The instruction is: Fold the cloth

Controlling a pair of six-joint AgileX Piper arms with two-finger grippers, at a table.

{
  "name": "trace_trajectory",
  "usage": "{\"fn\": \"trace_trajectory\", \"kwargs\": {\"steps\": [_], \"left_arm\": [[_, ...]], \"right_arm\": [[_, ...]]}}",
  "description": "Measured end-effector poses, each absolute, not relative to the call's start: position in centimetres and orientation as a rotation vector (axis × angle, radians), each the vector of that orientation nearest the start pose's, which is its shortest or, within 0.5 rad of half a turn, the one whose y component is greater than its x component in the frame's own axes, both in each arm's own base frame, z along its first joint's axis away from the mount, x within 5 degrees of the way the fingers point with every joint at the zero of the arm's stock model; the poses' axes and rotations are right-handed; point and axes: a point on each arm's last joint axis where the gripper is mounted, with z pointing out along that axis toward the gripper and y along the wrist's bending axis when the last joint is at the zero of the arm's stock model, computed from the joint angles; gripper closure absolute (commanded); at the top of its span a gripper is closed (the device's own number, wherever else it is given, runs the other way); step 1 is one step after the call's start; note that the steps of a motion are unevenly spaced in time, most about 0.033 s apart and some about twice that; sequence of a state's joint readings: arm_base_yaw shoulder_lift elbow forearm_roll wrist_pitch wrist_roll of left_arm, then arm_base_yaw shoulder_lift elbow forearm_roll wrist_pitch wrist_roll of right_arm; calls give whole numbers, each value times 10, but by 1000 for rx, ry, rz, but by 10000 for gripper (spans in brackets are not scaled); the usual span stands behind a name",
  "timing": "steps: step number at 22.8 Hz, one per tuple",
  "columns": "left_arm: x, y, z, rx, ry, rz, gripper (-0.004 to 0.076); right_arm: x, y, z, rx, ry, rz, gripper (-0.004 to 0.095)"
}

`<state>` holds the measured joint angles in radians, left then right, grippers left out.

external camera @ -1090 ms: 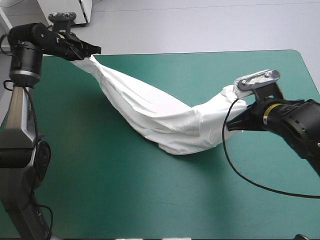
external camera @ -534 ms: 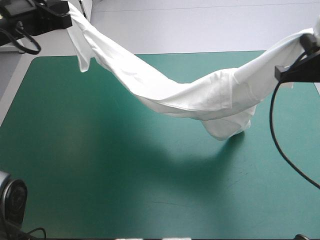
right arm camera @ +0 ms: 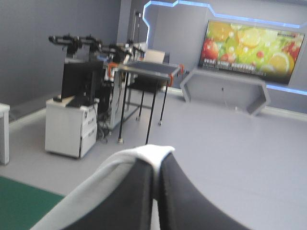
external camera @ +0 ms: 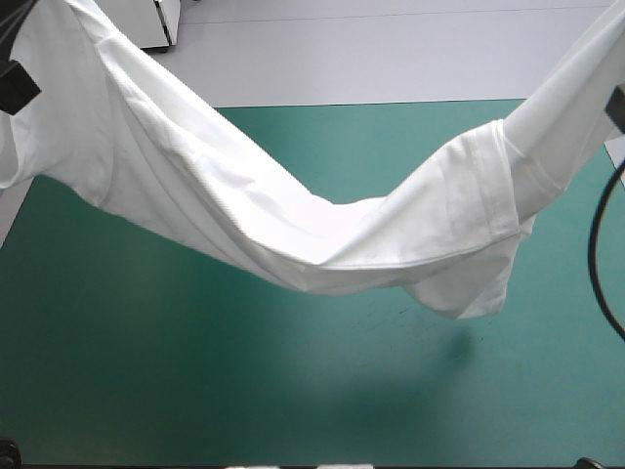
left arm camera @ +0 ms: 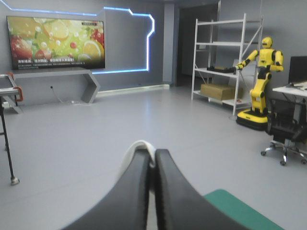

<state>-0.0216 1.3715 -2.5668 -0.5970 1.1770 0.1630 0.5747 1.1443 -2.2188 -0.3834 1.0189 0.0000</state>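
Where the lifted T-shirt (external camera: 322, 234) sags lowest, shadow (external camera: 410, 386) darkens the teal-green cover (external camera: 146, 391).

Light: bright and even, from above your T-shirt (external camera: 244, 210).
Shadow: soft, on the teal-green cover (external camera: 146, 391) below the T-shirt's sag.
Glare: the T-shirt's middle glows near-white for you.

The left gripper (left arm camera: 152, 157) is held high and looks out level, its two black fingers (left arm camera: 127, 196) pressed together into one pointed arch. A small white fold of the T-shirt (left arm camera: 136, 145) pokes up over their tips, pinched between them. Low down beside the gripper, a corner of the teal-green cover (left arm camera: 235, 213) shows.
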Motion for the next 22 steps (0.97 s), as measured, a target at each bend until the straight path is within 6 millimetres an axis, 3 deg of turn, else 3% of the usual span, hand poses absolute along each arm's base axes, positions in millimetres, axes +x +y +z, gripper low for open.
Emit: {"fn": "trace_trajectory", "kwargs": {"steps": [4,7,9,12,14,17,22], "left_arm": [[145,-51,646,422,1556,-490,746],[200,-51,616,388,1728,-509,746],[235,-50,586,372,1865,-509,746],[291,-46,521,330,2126,-466,746],[314,-44,489,312,2237,-458,746],[345,-43,449,275,2333,-460,746],[391,-42,402,216,2383,-456,746]], "right_arm": [[119,40,625,-322,1630,54,925],[156,64,606,-345,1767,40,925],[182,81,583,-371,1870,14,925],[229,108,523,-413,2088,-97,925],[250,116,492,-410,2172,-140,925],[280,118,456,-367,2235,-165,925],[335,94,412,-226,2317,-157,925]]}}
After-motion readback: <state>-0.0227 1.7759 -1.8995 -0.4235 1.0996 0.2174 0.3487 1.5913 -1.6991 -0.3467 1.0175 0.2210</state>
